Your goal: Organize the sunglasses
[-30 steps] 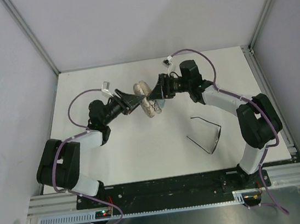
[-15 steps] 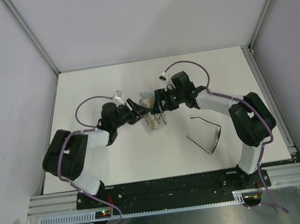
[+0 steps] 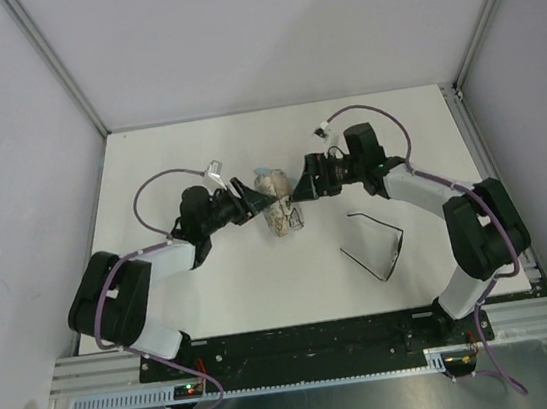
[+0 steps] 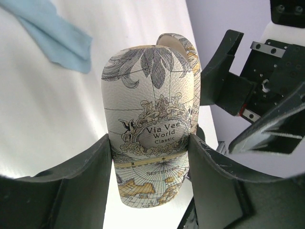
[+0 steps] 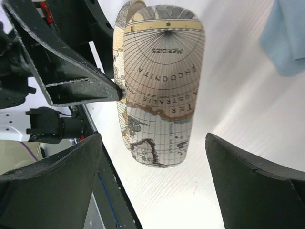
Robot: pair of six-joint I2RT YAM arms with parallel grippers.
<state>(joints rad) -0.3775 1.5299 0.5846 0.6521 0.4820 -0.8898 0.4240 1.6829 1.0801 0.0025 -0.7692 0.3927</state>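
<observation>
Sunglasses (image 3: 394, 255): we see them unfolded on the table (image 3: 225, 292), right of centre, well apart from both grippers, with white tabletop on every side.
Left gripper (image 3: 253, 205): clamped on the map-printed case (image 3: 281, 214), with a finger on each long side.
Right gripper (image 3: 301, 187): spread wide, close to the case — contact we cannot tell.
Cloth (image 4: 52, 33): blue, lying beyond the case.

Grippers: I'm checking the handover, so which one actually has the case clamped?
The left gripper: its jaws press both sides of the map-printed case. The right gripper stands open, its jaws wide of the case and not touching it.
</observation>
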